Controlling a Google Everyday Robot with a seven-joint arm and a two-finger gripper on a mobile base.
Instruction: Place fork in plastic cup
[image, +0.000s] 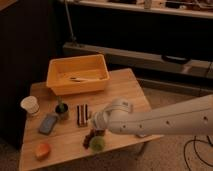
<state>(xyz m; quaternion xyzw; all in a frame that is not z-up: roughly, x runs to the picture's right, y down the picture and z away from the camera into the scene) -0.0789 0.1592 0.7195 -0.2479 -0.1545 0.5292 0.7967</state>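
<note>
The small light-green plastic cup stands near the front edge of the wooden table. My gripper hangs at the end of the white arm, above and well clear of the cup's rim. A dark reddish shape lies just left of the cup under the gripper. I cannot make out the silver fork; it is hidden at the gripper or out of view.
A yellow bin at the back holds a pale long utensil with a dark end. On the left stand a white paper cup, a dark cup with a green stick, a blue-grey object and an orange object. A dark striped item lies mid-table.
</note>
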